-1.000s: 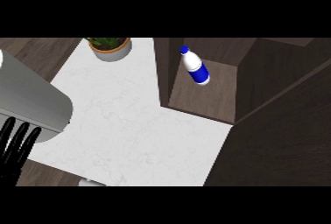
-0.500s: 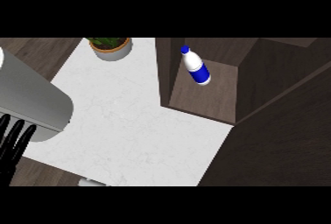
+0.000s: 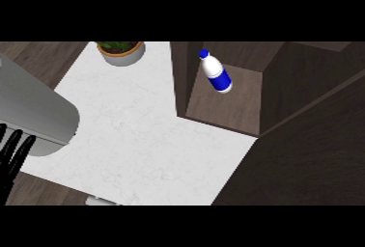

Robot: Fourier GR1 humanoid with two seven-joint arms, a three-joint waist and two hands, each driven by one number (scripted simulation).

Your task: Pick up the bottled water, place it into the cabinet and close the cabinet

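**Left hand drifted left, bottle already in cabinet**

Left hand [image 3: 13,154] has slid slightly up-left since the earlier frame; fingers straight, holding nothing. Right hand not visible to me. Bottled water [image 3: 215,73] stands inside the open cabinet [image 3: 228,108]. I judge placement done; next is reaching the door to close it.

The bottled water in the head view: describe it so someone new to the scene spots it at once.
Start at the dark wooden cabinet at the white counter's far right corner. Inside its open compartment stands the bottled water. It is the only white and blue thing there, with a blue cap and label; the potted plant is green.
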